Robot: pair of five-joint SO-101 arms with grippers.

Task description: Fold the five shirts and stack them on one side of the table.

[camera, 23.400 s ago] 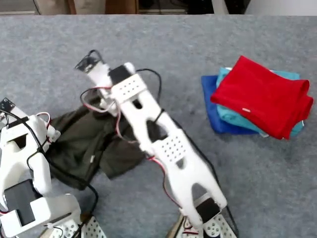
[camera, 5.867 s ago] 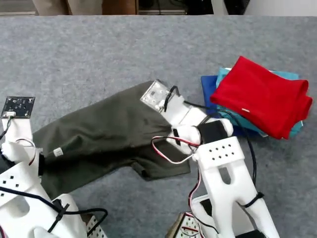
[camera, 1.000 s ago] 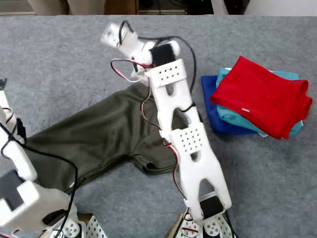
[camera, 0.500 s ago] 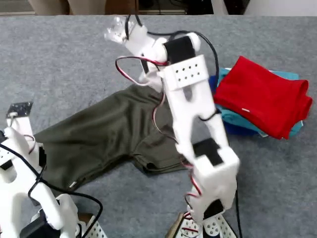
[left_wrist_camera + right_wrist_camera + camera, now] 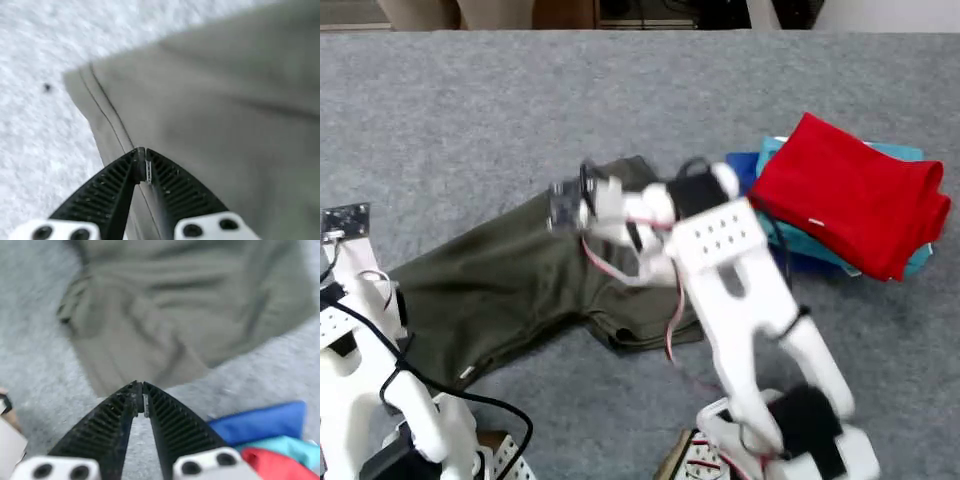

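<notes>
An olive shirt (image 5: 510, 280) lies spread out flat on the grey table, left of centre. My right arm (image 5: 720, 250) stretches across the shirt's upper right part. Its gripper (image 5: 139, 400) is shut and holds nothing, hovering over the olive shirt (image 5: 170, 315) near its right edge. My left arm (image 5: 360, 340) stands at the shirt's left end. Its gripper (image 5: 141, 167) is shut, with the tips just over the hem of the olive shirt (image 5: 225, 110). A folded red shirt (image 5: 850, 195) tops a stack at the right, above a teal shirt (image 5: 778, 232) and a blue shirt (image 5: 745, 180).
The grey table (image 5: 470, 110) is bare behind the shirt and in front of the stack. Both arm bases stand at the near edge. The stack's blue shirt (image 5: 260, 422) shows close to the right gripper.
My right arm has swung up from low over the far side of the shirt to higher across it. The left arm has shifted slightly at the shirt's left end.
</notes>
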